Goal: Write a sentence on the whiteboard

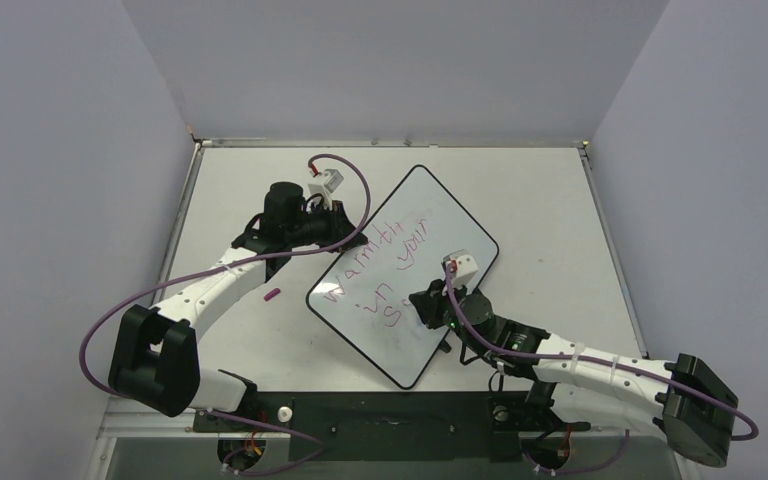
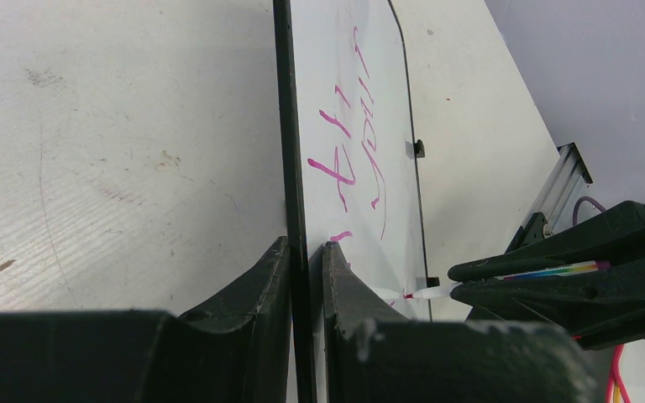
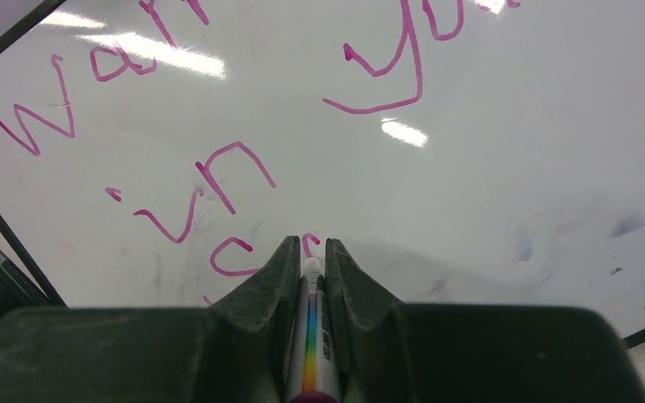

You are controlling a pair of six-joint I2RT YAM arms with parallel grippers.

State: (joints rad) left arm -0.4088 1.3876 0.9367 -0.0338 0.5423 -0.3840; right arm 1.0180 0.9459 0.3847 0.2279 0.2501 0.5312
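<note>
The whiteboard (image 1: 430, 215) lies turned diagonally mid-table, glossy white with a thin black rim. The sentence (image 1: 385, 265) is in pink marker; it reads "Warmth in your" and a started third line "S". My left gripper (image 1: 352, 237) is shut on the board's left rim (image 2: 290, 168), one finger on each side. My right gripper (image 1: 428, 308) is shut on a white marker (image 3: 312, 336) with a rainbow stripe. The marker tip (image 2: 409, 295) touches the board by the third line (image 3: 233, 256). The writing also shows in the left wrist view (image 2: 344, 168).
A small pink marker cap (image 1: 272, 294) lies on the off-white tabletop (image 1: 540, 200) left of the board. Grey walls close in the table on three sides. Faint old purple smudges (image 3: 571, 231) mark the board's right part. The arm bases sit at the near edge.
</note>
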